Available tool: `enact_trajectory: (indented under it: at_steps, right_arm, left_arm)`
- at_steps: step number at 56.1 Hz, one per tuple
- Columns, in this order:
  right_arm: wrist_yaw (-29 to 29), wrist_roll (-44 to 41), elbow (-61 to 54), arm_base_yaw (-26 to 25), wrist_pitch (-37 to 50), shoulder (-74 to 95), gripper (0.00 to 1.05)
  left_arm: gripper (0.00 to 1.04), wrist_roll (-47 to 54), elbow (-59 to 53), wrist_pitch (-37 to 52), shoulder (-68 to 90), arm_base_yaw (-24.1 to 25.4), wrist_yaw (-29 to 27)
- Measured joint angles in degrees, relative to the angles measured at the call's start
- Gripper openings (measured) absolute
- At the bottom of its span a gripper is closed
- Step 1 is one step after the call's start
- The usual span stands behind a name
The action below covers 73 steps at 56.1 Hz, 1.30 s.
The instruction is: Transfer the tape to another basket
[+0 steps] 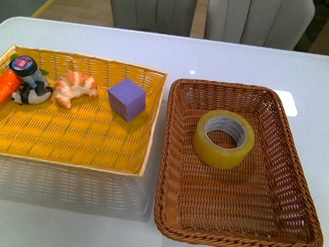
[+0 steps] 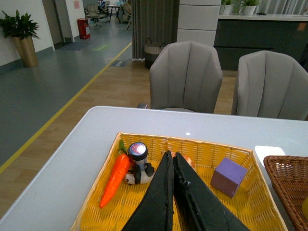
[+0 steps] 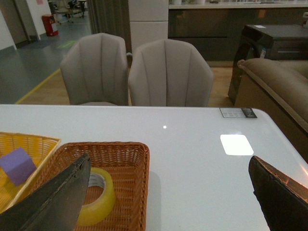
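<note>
The tape (image 1: 224,139) lies flat, core upward, in the brown basket (image 1: 296,183), toward its far half and clear of every wall. The yellow basket (image 1: 148,128) sits just beside it, their rims nearly touching, and holds a carrot (image 1: 2,92), a panda toy (image 1: 32,91), a croissant (image 1: 75,87) and a purple cube (image 1: 126,99) along its far side; its near half is bare.

Neither arm shows in the front view. In its wrist view the right tool (image 3: 168,192) is spread wide above the table (image 1: 242,61), with the tape (image 3: 96,195) showing beside one finger (image 3: 53,202). The left tool (image 2: 172,192) has its fingers pressed together with nothing between them, held back on the near side of the yellow basket (image 2: 245,211).

The likely trouble lies in the grasp. The roll is smooth and wide; fingers closing across its outer wall may slip, or push it along the weave until it jams against the rim. A finger tip could also catch in the wicker and drag the light basket. On the carry, a low path might clip both raised rims. A drop toward the far side could land on the cube or croissant; the bare near half looks safer.
</note>
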Motion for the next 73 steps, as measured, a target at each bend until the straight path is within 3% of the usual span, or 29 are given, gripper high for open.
enact_trajectory:
  at_steps: [12, 17, 30, 60, 73]
  right_arm:
    - [0.0, 0.0, 0.0, 0.0, 0.0, 0.0, 0.96]
    - [0.0, 0.0, 0.0, 0.0, 0.0, 0.0, 0.96]
    - [0.0, 0.0, 0.0, 0.0, 0.0, 0.0, 0.96]
    - [0.0, 0.0, 0.0, 0.1, 0.0, 0.0, 0.96]
    - [0.0, 0.0, 0.0, 0.1, 0.0, 0.0, 0.96]
  left_arm:
    - [0.02, 0.0, 0.0, -4.0, -4.0, 0.0, 0.0]
    - [0.02, 0.0, 0.0, -13.1, -11.3, 0.0, 0.0]
    - [0.03, 0.0, 0.0, -13.9, -13.0, 0.0, 0.0]
    - [0.97, 0.1, 0.0, -13.9, -13.0, 0.0, 0.0]
    - [0.96, 0.2, 0.0, -13.9, -13.0, 0.0, 0.0]
